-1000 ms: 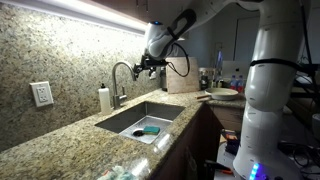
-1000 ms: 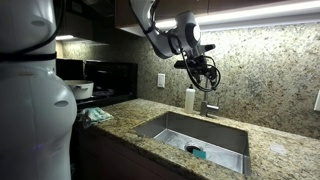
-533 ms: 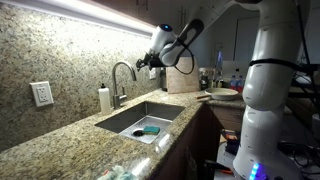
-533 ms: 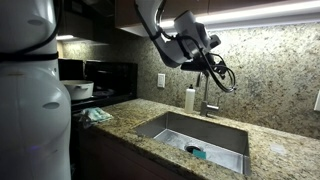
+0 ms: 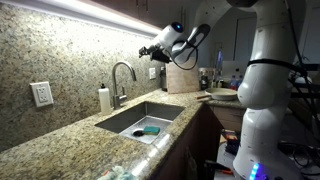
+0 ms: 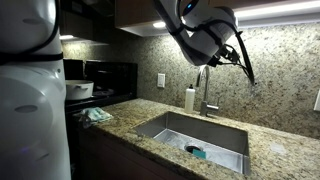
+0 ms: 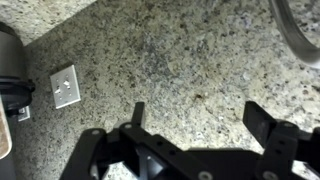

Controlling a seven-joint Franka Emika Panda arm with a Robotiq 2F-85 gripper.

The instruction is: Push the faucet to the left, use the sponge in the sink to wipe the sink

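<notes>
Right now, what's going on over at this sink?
A robot arm's gripper hangs open and empty, high beside the granite backsplash, above the faucet and not touching it. The teal sponge lies in the sink, untouched. No wiping is under way.

the rectangular grey stainless steel sink [image 5: 130, 118] is sunk into the speckled beige granite countertop [image 5: 60, 140]. the small teal-blue flat sponge [image 5: 151, 129] lies in the sink, on its floor. the tall silver gooseneck faucet [image 5: 122, 80] stands behind the sink; the short white soap dispenser bottle [image 5: 104, 99] stands just beside it. the black robotiq gripper [image 5: 147, 50] hangs above the faucet, apart from it.
</notes>
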